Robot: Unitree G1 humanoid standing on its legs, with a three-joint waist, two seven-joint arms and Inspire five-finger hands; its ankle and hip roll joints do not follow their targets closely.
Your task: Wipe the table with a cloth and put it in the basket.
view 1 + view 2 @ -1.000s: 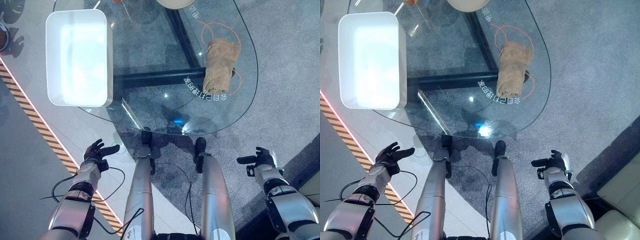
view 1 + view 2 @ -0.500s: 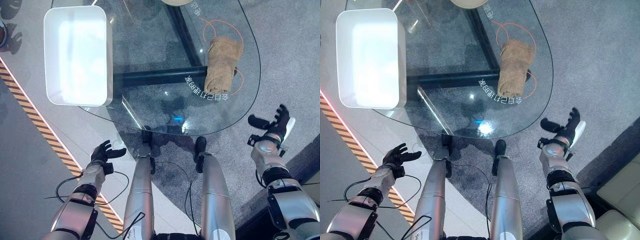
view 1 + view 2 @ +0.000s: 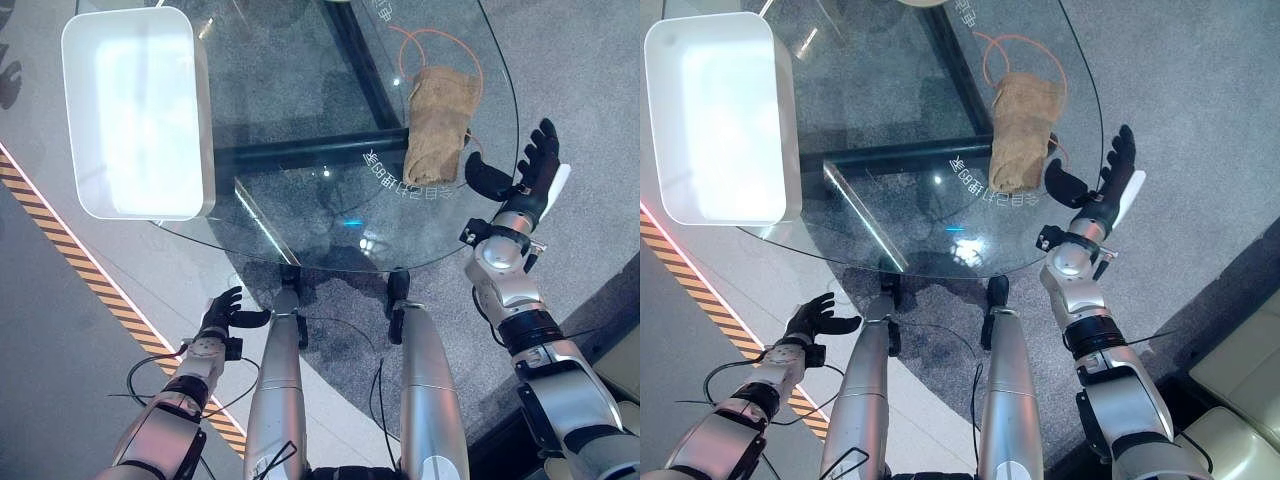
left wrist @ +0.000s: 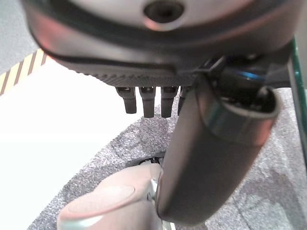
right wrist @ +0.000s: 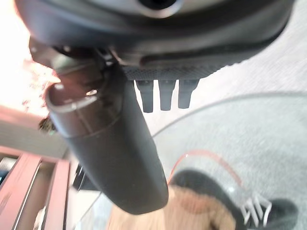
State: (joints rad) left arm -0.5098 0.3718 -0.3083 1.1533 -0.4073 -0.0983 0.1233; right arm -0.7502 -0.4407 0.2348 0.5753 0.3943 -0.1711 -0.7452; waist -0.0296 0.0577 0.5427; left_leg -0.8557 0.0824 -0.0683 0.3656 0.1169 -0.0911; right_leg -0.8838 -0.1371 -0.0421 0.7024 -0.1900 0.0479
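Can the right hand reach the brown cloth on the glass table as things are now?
Probably yes. The open right hand hovers at the round glass table's edge, beside the crumpled brown cloth, with nothing between them.

Right arm: reaches up and forward from the lower right, forearm angled toward the far side.
Right hand point(image 3: 525, 175): raised, fingers straight and spread, thumb point(image 3: 487, 178) stuck out to its left; holds nothing.
Right wrist: bent, hand angled to the right of the forearm's line.
Left arm: low at the lower left, bent close to the body.
Left hand point(image 3: 815, 318): well below and left of the right hand, fingers loosely spread and relaxed, thumb pointing right; holds nothing.
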